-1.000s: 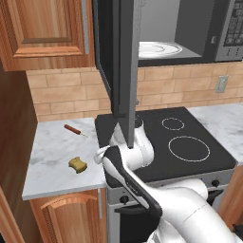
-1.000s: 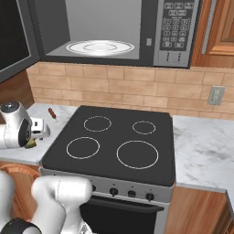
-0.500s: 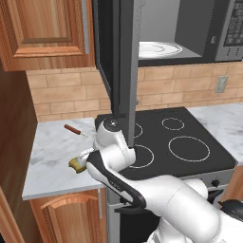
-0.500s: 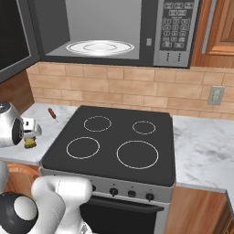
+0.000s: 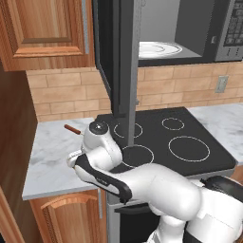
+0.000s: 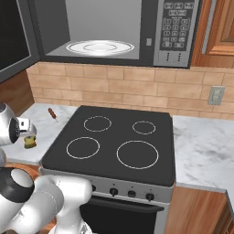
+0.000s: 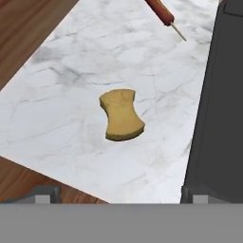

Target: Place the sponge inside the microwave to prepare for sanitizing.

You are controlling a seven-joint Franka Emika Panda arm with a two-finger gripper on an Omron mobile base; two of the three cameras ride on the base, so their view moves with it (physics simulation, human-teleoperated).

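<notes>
Room: simulated kitchen with a tan brick backsplash (image 6: 114,89), wooden upper cabinets (image 5: 45,31) and a wooden side wall on the left.
Microwave: large stainless-steel microwave with a grey interior (image 6: 109,27) hangs above the stove; its dark glass door (image 5: 118,61) stands swung wide open, and a white round turntable plate (image 6: 100,47) lies inside. A dark keypad panel (image 6: 176,29) sits on its right side.
Stove: black glass cooktop with four ring burners (image 6: 114,144) sits below, between two stretches of worktop.
Worktop: white marbled stone worktop (image 7: 85,61) left of the stove carries the small things; its front edge meets wooden cabinet fronts.
Arm: white arm (image 5: 142,182) bends low over the left worktop, hiding part of it in the left base view.
Stick: reddish-brown sausage on a thin wooden stick lies near the back of the worktop, well apart from the sponge.
Sponge: small yellow-olive block with indented sides (image 7: 121,115) lies flat on the marbled worktop, near the stove's left edge but not touching it.
Gripper: gripper (image 7: 121,197) hangs above the sponge with its fingertips spread wide, holding nothing.
</notes>
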